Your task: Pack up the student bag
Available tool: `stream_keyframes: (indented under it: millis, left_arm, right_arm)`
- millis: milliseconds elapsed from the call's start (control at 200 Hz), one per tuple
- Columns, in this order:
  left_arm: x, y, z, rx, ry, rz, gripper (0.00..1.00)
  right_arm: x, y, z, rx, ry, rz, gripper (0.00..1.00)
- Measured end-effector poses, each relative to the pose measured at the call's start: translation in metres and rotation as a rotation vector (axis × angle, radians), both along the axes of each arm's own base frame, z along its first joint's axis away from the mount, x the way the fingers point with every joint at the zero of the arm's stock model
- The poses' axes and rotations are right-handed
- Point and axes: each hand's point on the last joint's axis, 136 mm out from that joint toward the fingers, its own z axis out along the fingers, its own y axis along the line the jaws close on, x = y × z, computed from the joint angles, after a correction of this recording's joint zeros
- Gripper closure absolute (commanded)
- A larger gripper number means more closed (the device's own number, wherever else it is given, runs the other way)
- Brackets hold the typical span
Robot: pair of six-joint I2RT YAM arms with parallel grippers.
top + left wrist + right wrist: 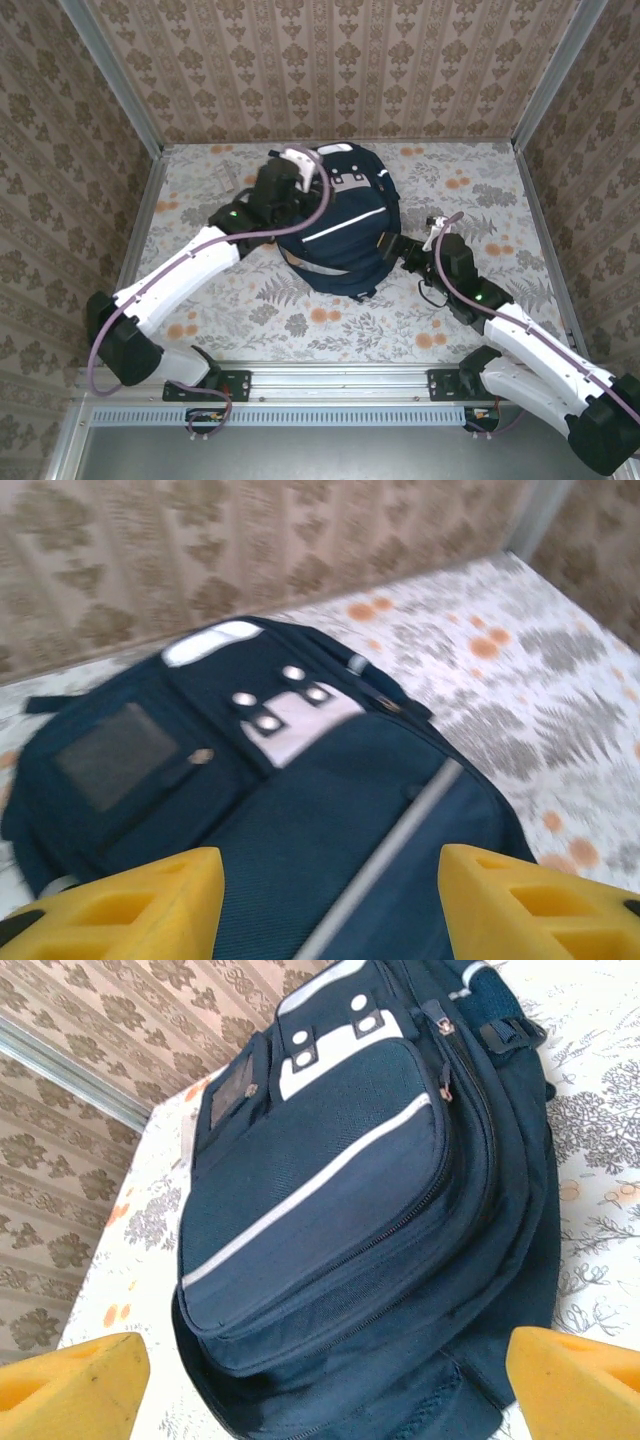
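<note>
Toward the back middle of the floral surface (250, 320) lies the student bag (340, 230), flat on its back with the front pocket (320, 1170) facing up and its top end pointing at the far wall. Every zip I can make out looks closed, though the left wrist view is a bit blurry, so I wouldn't swear to it.

Left end effector (325, 905) hangs over the upper left part of the bag, yellow fingers (120, 910) spread apart and nothing pinched between them. Right end effector (325, 1380) sits just beside the lower right side, spread wide too and holding nothing.

My guess is the step in hand is getting a proper grip so a compartment can be opened. How I'd do it:

- Pick one job per arm. One pins the fabric, the other works a zipper pull (443, 1026).
- Pin close to the zip, not on the pocket's soft middle. That cloth will just bunch up.
- Come at the pull square on, since it's tiny and will flick away from a sloppy close.
- Pull along the zip line, low and slow. The bag looks light enough to slide on the surface if it's tugged sideways.
</note>
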Motion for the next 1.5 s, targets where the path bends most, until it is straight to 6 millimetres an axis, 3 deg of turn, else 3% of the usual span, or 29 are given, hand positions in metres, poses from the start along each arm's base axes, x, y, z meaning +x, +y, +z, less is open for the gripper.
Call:
stream_keyframes:
  millis: [85, 165, 290, 440, 570, 740, 890, 1100, 1225, 1365, 1505]
  left_arm:
    - [0.026, 0.048, -0.003, -0.046, 0.029, 0.154, 0.41]
    - [0.049, 0.096, -0.02, -0.075, 0.08, 0.31, 0.41]
    - [0.083, 0.16, -0.068, -0.07, 0.196, 0.519, 0.38]
    - [0.116, 0.197, -0.14, -0.021, 0.366, 0.655, 0.37]
    - [0.143, 0.213, -0.183, 0.038, 0.464, 0.724, 0.35]
    - [0.193, 0.227, -0.202, 0.058, 0.487, 0.783, 0.35]
    - [0.221, 0.245, -0.221, 0.072, 0.516, 0.824, 0.34]
    - [0.241, 0.252, -0.252, 0.111, 0.56, 0.819, 0.25]
    - [0.246, 0.248, -0.265, 0.114, 0.586, 0.791, 0.24]
    - [0.252, 0.246, -0.274, 0.123, 0.606, 0.779, 0.34]
    - [0.254, 0.246, -0.272, 0.126, 0.622, 0.78, 0.66]
  right_arm:
    - [-0.001, 0.003, 0.008, -0.014, -0.006, 0.018, 0.0]
    - [-0.002, 0.009, 0.018, -0.019, -0.023, 0.048, 0.0]
    - [-0.006, 0.022, 0.025, -0.036, -0.045, 0.108, 0.01]
    - [-0.013, 0.034, 0.024, -0.058, -0.056, 0.17, 0.0]
    - [-0.018, 0.035, 0.027, -0.055, -0.073, 0.189, 0.0]
    - [-0.024, 0.033, 0.04, -0.032, -0.107, 0.197, 0.0]
    - [-0.026, 0.032, 0.045, -0.023, -0.124, 0.196, 0.0]
    - [-0.026, 0.031, 0.044, -0.026, -0.119, 0.196, 0.0]
    - [-0.026, 0.031, 0.043, -0.027, -0.116, 0.196, 0.0]
    - [-0.026, 0.032, 0.041, -0.03, -0.109, 0.196, 0.0]
    - [-0.025, 0.032, 0.039, -0.034, -0.103, 0.197, 0.0]
